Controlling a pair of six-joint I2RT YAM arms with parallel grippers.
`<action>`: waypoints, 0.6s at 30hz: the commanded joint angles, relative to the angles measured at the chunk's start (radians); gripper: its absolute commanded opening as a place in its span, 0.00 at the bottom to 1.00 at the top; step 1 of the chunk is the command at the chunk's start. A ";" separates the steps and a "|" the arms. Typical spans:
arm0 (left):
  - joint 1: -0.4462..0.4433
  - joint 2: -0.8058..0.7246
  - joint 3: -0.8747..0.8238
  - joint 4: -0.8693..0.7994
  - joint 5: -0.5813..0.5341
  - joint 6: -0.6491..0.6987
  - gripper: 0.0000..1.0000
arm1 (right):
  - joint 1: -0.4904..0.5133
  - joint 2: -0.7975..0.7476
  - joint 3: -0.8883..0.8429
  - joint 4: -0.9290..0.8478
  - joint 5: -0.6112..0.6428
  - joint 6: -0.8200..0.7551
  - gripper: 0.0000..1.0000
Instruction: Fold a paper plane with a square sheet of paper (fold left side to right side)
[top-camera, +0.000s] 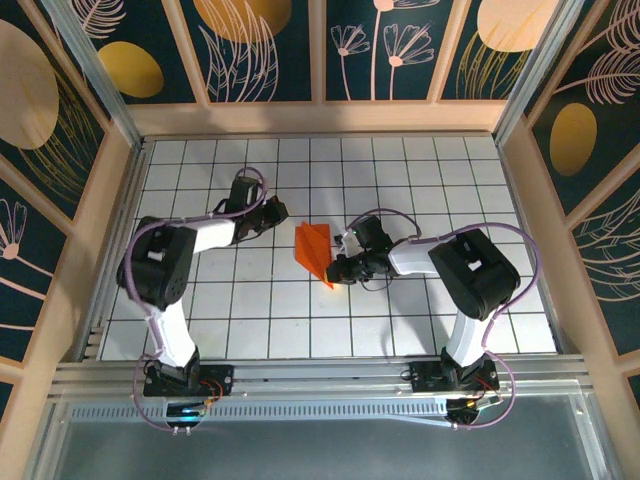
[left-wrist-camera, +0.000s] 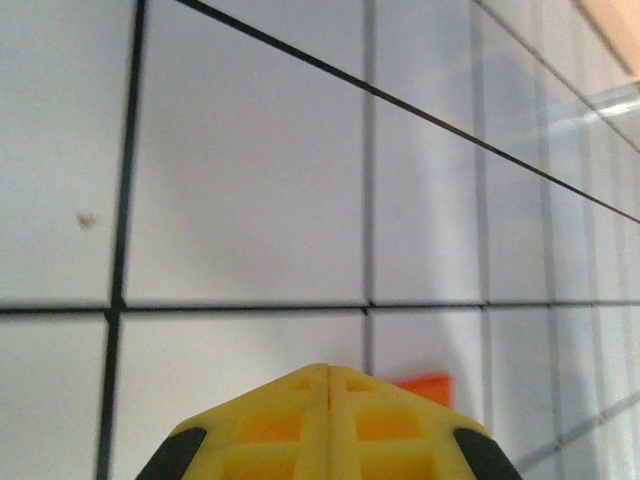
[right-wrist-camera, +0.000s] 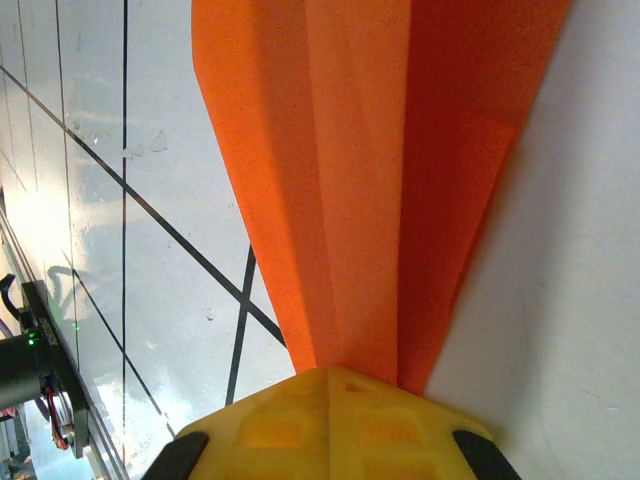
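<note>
From the overhead camera, the sheet of paper (top-camera: 313, 248) lies flat on the gridded surface (top-camera: 230, 310) between the two arms, creased into a narrow pointed wedge. Its long axis runs on a diagonal, with the wide end farther from the arm bases and a little to the left, and the point nearer them and to the right. The right tool (top-camera: 337, 270) sits at that point, touching it, and the left tool (top-camera: 282, 212) is moving in the air just beside the wide end, on the sheet's left. The right tool at the point looks like a way to pin the wedge so it cannot slide or spring open, though that is my reading. In the left wrist camera, the left tool (left-wrist-camera: 328, 378) has its yellow fingertips pressed together with nothing between them, low over the bare surface (left-wrist-camera: 250, 200). A small corner of the sheet (left-wrist-camera: 422, 385) peeps out just to the right of the tips, near but not gripped. In the right wrist camera, the right tool (right-wrist-camera: 330, 378) is likewise fully closed, and the sheet (right-wrist-camera: 370, 180) tapers straight down to its tips, with lengthwise folds running along the axis. The point vanishes under the tips, so it seems pressed onto the surface (right-wrist-camera: 580, 300) rather than pinched, but I cannot tell for sure
</note>
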 joint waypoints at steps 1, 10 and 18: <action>-0.060 -0.098 -0.097 0.070 0.058 0.014 0.00 | -0.013 0.067 -0.048 -0.093 0.174 -0.010 0.00; -0.192 -0.003 -0.129 0.199 0.149 -0.056 0.00 | -0.013 0.073 -0.045 -0.096 0.178 -0.010 0.00; -0.205 0.089 -0.074 0.219 0.177 -0.048 0.00 | -0.013 0.075 -0.045 -0.101 0.182 -0.012 0.00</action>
